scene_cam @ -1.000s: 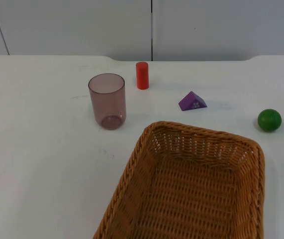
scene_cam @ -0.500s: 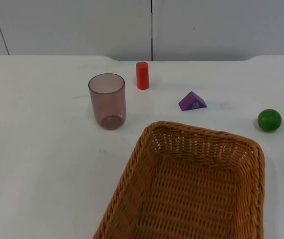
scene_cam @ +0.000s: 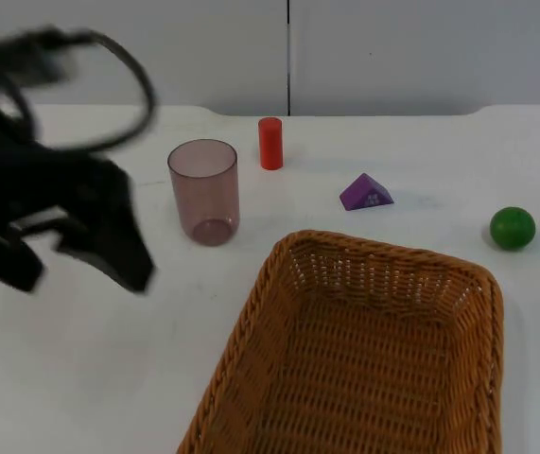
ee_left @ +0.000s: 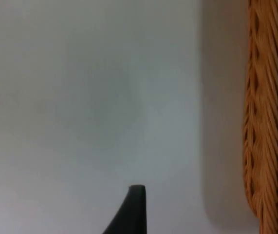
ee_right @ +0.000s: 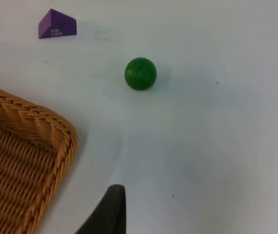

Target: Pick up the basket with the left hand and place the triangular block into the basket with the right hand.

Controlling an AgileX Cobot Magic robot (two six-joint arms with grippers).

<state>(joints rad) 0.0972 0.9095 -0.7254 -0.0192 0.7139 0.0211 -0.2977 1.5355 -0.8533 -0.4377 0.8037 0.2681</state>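
Note:
A brown wicker basket lies on the white table at the front. Its woven wall stands close beside my left gripper in the left wrist view. From the left, the blurred left gripper comes in over the table, open and holding nothing, well to the left of the basket. The purple triangular block lies behind the basket's far rim, and the right wrist view shows it too. My right gripper hangs above the table by the basket's right corner.
A translucent purple cup stands left of the block, close to the left arm. A red cylinder stands behind it. A green ball rests at the right, also in the right wrist view. The grey partition wall closes the back.
The left arm has swung into the top view from the left and now hangs over the table near the cup. Basket, block, cup, cylinder and ball have not moved.

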